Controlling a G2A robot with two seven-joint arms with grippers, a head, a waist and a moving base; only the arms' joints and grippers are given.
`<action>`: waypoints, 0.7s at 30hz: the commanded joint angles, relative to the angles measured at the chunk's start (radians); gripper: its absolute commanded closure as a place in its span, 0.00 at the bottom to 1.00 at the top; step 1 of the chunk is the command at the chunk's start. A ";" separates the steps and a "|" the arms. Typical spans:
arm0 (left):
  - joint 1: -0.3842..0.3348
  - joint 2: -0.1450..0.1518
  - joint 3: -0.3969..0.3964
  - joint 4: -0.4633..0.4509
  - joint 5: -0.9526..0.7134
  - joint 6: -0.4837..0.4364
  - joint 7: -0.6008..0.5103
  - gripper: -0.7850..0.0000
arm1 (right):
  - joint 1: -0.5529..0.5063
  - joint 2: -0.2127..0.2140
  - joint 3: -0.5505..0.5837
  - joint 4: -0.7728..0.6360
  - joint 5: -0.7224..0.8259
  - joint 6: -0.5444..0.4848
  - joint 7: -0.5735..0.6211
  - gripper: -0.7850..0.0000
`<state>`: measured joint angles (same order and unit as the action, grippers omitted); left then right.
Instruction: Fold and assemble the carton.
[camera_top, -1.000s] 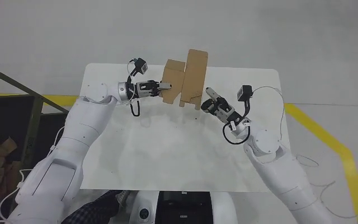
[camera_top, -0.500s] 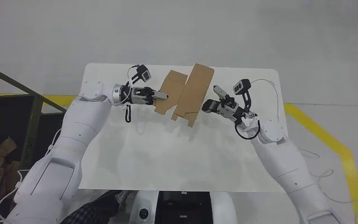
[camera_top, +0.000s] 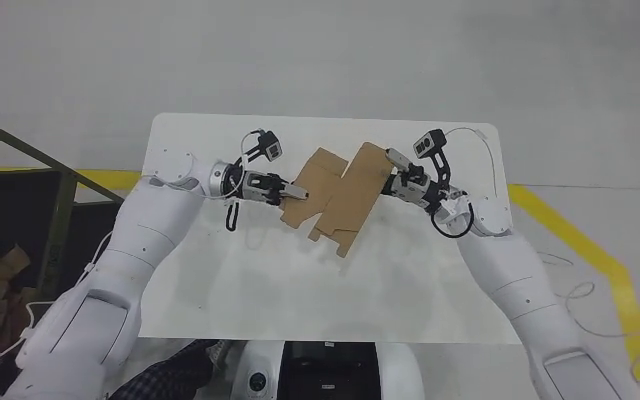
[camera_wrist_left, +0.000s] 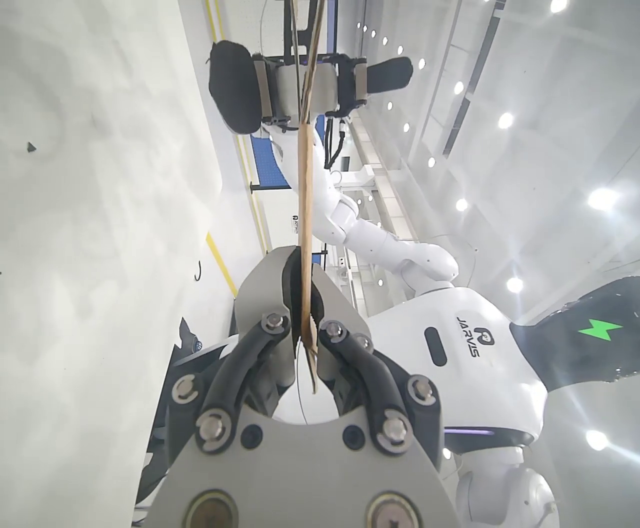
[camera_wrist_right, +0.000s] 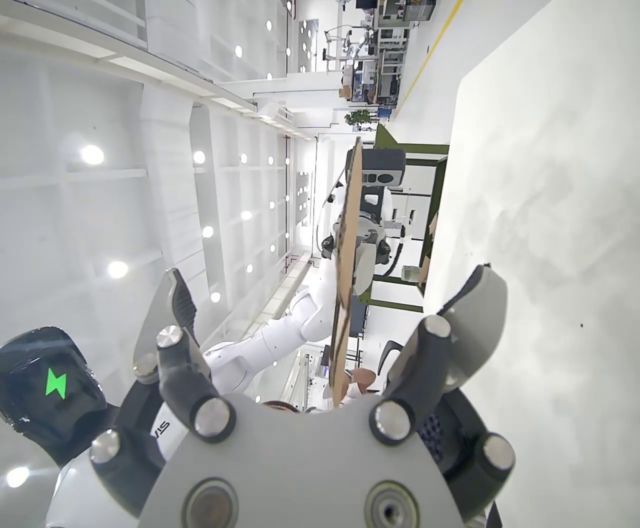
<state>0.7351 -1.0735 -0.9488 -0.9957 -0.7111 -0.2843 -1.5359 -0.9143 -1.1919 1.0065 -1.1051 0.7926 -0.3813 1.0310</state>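
Observation:
The carton (camera_top: 340, 195) is a flat brown cardboard blank held slanted above the middle of the white table (camera_top: 250, 290). My left gripper (camera_top: 290, 190) is shut on its left edge; in the left wrist view the fingers (camera_wrist_left: 302, 300) pinch the board, and the carton (camera_wrist_left: 306, 175) runs away edge-on. My right gripper (camera_top: 395, 177) is at the carton's right edge. In the right wrist view this gripper (camera_wrist_right: 325, 300) is open, with the carton (camera_wrist_right: 345, 250) edge-on between its spread fingers and touching neither.
The table's far edge lies just behind the carton. A dark green metal frame (camera_top: 40, 180) stands off the table's left side. Yellow floor tape (camera_top: 580, 250) runs past the right side. Bare tabletop stretches in front of the carton.
The carton has swung down from pointing at the far edge to a flatter slant over the table. The left gripper kept its hold. The right gripper stayed nearly in place.

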 joint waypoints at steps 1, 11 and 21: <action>-0.001 0.008 0.007 -0.005 -0.008 0.000 0.000 1.00 | 0.013 -0.002 -0.002 0.020 -0.005 0.003 0.034 0.52; -0.012 0.032 0.043 -0.027 -0.029 0.000 0.000 0.99 | 0.033 -0.004 0.005 0.059 -0.030 0.016 0.145 0.95; -0.028 0.042 0.048 -0.004 -0.051 -0.001 0.001 0.00 | 0.023 -0.001 0.028 0.046 -0.058 0.031 0.142 1.00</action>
<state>0.7080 -1.0309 -0.8976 -1.0071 -0.7557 -0.2845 -1.5359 -0.8894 -1.1939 1.0290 -1.0564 0.7375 -0.3544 1.1907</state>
